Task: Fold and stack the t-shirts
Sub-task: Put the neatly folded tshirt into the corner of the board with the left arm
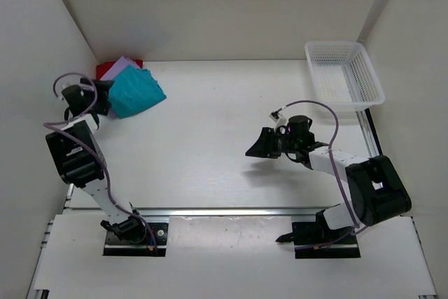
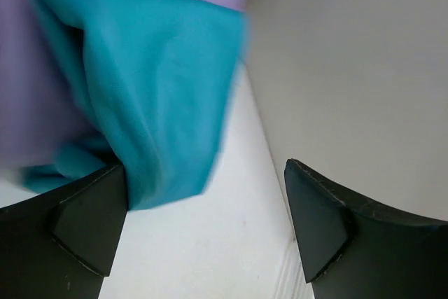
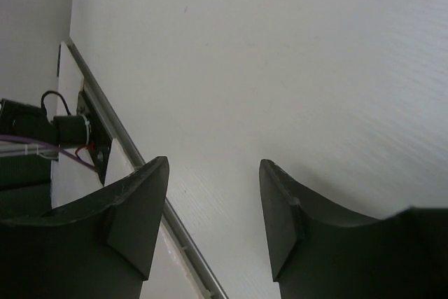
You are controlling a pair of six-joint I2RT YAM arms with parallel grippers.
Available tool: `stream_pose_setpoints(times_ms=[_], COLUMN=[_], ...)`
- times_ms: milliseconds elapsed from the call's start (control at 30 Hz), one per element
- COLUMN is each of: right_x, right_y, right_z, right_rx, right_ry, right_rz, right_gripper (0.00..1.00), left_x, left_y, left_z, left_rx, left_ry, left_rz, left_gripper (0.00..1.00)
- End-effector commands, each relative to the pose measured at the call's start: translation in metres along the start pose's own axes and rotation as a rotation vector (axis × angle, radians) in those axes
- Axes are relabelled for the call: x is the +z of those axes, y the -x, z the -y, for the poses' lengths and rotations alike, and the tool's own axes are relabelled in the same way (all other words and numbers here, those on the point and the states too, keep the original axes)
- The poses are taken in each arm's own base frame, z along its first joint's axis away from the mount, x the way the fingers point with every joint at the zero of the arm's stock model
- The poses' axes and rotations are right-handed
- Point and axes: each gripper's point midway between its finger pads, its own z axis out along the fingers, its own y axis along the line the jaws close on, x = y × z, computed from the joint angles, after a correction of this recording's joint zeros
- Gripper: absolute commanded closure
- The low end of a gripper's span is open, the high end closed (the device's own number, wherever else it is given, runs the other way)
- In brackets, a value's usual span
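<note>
Clearly, the three t-shirts are gathered in one heap at the far left corner of the table [image 1: 210,138], close to the back wall. The teal t-shirt [image 1: 136,92] is laid on top, bunched rather than flat, on the side of the heap nearest the middle of the table. The lavender t-shirt [image 1: 124,66] is seen beneath it towards the back wall. The red t-shirt [image 1: 105,69] is shown only as a small patch at the far left edge of the heap.

The left tool [image 1: 103,96] is held just beside the left edge of the teal t-shirt. In the left wrist view its jaws are seen spread wide. The teal cloth is pressed against one finger [image 2: 91,222] and reaches partway into the gap, but it is not pinched. Lavender cloth, blurred, is seen behind it.

The right tool [image 1: 262,143] is held over bare table right of the middle, well apart from the heap. Its jaws are partly open, and only the table surface is seen between them.

A white mesh basket [image 1: 346,71] is placed at the far right corner.
</note>
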Motion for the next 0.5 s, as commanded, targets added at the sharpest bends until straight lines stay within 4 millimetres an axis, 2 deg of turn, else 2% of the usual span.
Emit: stream_pose_setpoints(times_ms=[0,33,100,167,267,333,433,467], right_x=[0.005,0.007,0.008,0.008,0.009,0.008,0.006,0.004], right_y=[-0.004,-0.008,-0.02,-0.024,-0.033,-0.04,-0.044,-0.046], right_z=[-0.021,-0.022,-0.022,-0.022,-0.022,-0.023,-0.021,-0.019], right_rx=[-0.081,-0.081,-0.072,-0.079,-0.08,-0.082,-0.083,-0.086], right_ry=[0.054,0.053,0.056,0.053,0.046,0.05,0.042,0.04], right_rz=[-0.01,-0.021,-0.047,-0.046,-0.052,-0.062,-0.053,-0.05], right_gripper=[0.47,0.47,0.47,0.46,0.46,0.46,0.45,0.46], left_x=[-0.016,-0.025,-0.036,-0.045,-0.056,-0.065,-0.08,-0.083], left_y=[0.005,0.008,0.014,0.018,0.011,0.003,-0.038,-0.044], left_z=[-0.032,-0.047,-0.06,-0.063,-0.067,-0.071,-0.069,-0.069], left_rx=[-0.085,-0.112,-0.121,-0.094,-0.042,0.0,0.075,0.094], left_ry=[0.04,0.073,0.104,0.138,0.204,0.222,0.21,0.213], left_rz=[0.043,0.065,0.102,0.126,0.136,0.136,0.084,0.075], left_gripper=[0.01,0.01,0.01,0.02,0.01,0.01,0.02,0.01])
